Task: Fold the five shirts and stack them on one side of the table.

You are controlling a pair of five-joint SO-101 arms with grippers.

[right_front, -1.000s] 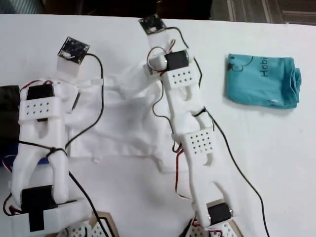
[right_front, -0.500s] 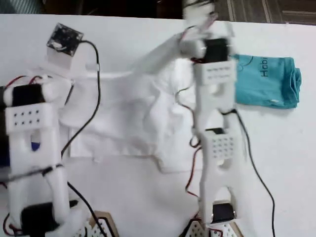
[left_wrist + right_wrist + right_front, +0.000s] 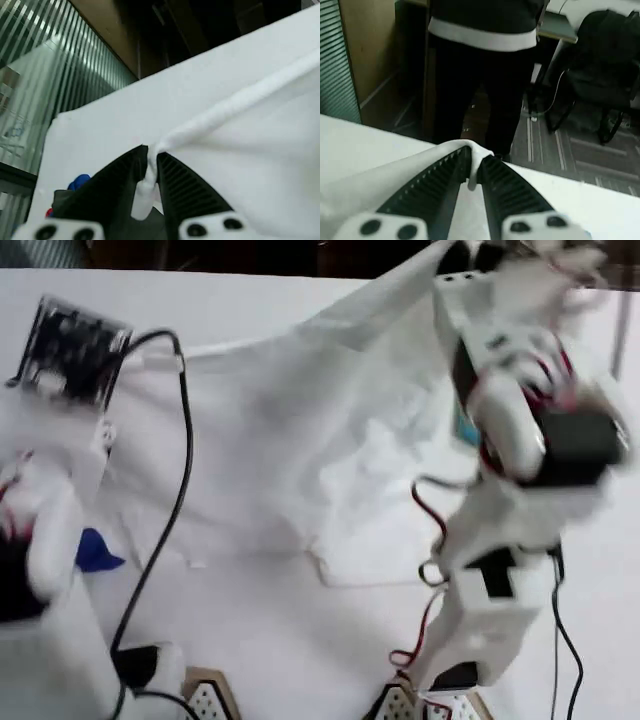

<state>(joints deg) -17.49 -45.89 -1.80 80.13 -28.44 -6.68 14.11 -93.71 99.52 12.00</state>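
left arm (image 3: 40, 540): at the table's left edge, its wrist camera board (image 3: 75, 350) raised over the far left corner. blue item (image 3: 96, 552): small, on the table (image 3: 280, 650) between left arm and shirt, just beside the shirt's left edge; kind cannot be told. left gripper (image 3: 151, 161): black ribbed jaws closed on a bunched fold of the white shirt (image 3: 290, 440), the pinched cloth sticking out between the fingers. white shirt: one piece, unfolded, held up by both grippers; its upper edge runs taut as a rolled ridge from the left gripper across to the right one, the cloth hanging wrinkled below, the lower hem lying on the table near the middle front. right gripper (image 3: 475, 164): black ribbed jaws closed on the shirt's edge, a small peak of cloth showing at the tips, held high past the table's far edge. teal cloth (image 3: 462, 426): a sliver, behind the right arm. right arm (image 3: 520, 440): reared up at the right, red and black wires hanging beside it.
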